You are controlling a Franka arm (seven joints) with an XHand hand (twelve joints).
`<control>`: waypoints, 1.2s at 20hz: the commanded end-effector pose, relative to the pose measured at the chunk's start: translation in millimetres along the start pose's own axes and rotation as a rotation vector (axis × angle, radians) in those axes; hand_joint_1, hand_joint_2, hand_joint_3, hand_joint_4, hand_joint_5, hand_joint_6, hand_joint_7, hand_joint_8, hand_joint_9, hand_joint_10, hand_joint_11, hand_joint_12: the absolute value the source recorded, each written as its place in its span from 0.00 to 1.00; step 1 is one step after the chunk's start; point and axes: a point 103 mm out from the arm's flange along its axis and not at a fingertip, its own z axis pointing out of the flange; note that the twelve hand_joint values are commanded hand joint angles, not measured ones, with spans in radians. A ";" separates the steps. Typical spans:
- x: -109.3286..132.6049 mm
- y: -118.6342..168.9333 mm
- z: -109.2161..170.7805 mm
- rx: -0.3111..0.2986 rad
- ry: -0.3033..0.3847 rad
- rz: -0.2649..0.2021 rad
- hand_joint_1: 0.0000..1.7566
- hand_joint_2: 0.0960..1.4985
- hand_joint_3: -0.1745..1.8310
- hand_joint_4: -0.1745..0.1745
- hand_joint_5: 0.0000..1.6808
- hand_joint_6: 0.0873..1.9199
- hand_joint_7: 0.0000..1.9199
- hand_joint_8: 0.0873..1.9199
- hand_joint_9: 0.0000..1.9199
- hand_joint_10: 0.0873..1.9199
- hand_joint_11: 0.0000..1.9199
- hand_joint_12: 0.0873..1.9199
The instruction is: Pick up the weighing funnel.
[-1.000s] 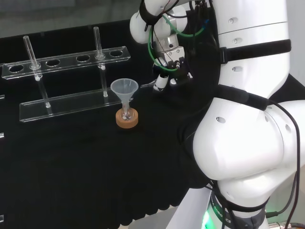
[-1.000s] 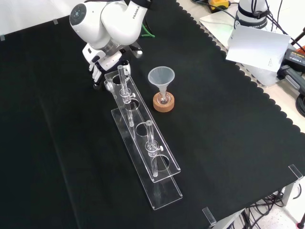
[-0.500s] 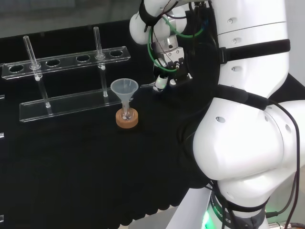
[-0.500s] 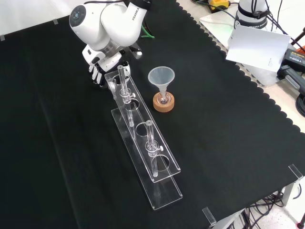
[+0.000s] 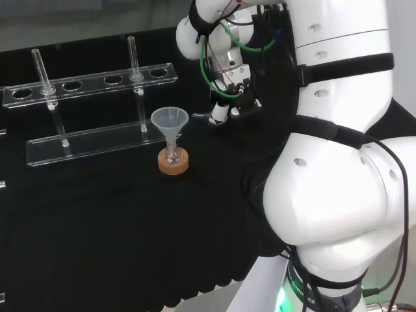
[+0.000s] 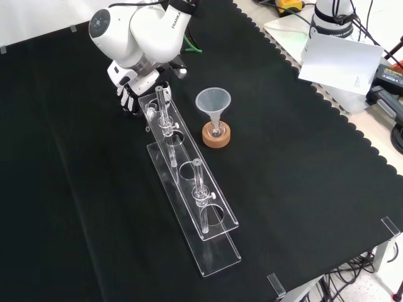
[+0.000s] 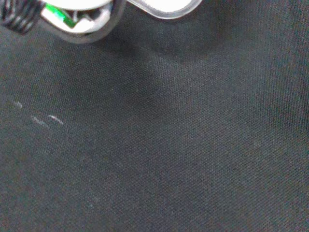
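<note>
Weighing funnel [image 6: 150, 109] is judged to be the small clear piece seen at the tips of the hand [image 6: 129, 94] in the front view, at about 9 o'clock from the funnel [image 6: 213, 100] that stands stem-down in its flask on a cork ring [image 6: 216, 134]. The fingers [image 6: 132, 100] are curled, and the piece appears to be pinched between them, though the contact itself cannot be made out through the clear material. Whether the piece is already off the black cloth of the table [image 6: 302, 189] cannot be told. The far end of the clear test tube rack [image 6: 189, 182] lies just beside the piece, at about 5 o'clock from it, with an upright test tube [image 6: 162, 107] close by at 3 o'clock. The step in hand is judged to be the grasp itself. Several risks are to be reckoned with: a smooth clear piece held only at the fingertips could slide or turn out of the pinch if the lift is hurried. The rack's end or its tube could be knocked if the hand is swung toward 3 or 5 o'clock, and the big funnel could be tipped from its flask if the piece's stem is carried toward it.
</note>
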 end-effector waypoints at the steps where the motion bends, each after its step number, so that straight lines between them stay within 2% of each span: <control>1: 5.5 4.2 1.5 0.022 -0.011 0.017 0.52 0.36 0.40 0.60 0.49 0.38 0.26 0.33 0.42 0.24 0.26 0.66; 4: 7.1 5.1 1.7 0.006 -0.028 0.023 0.52 0.36 0.40 0.60 0.49 0.38 0.26 0.33 0.42 0.24 0.26 0.66; 6: 7.3 3.7 -0.2 -0.020 -0.049 0.029 0.58 0.45 0.35 0.86 0.62 0.38 0.28 0.34 0.43 0.24 0.27 0.66; 7: 7.4 2.5 -1.9 -0.040 -0.059 0.032 0.60 0.45 0.35 0.93 0.67 0.36 0.30 0.33 0.45 0.24 0.28 0.65; 9: 5.8 -0.7 -7.6 -0.070 -0.064 0.035 0.63 0.43 0.38 0.99 0.72 0.34 0.33 0.32 0.47 0.23 0.30 0.64; 16: -5.7 -15.5 -49.1 -0.113 -0.073 0.047 0.64 0.42 0.38 1.00 0.78 0.27 0.36 0.31 0.52 0.18 0.37 0.59; 21: -18.3 -28.1 -71.9 -0.051 -0.084 0.090 0.64 0.43 0.36 1.00 0.79 0.25 0.36 0.31 0.54 0.17 0.41 0.55; 24: -27.6 -40.9 -83.0 -0.044 -0.094 0.112 0.64 0.43 0.35 1.00 0.79 0.24 0.36 0.31 0.54 0.16 0.42 0.55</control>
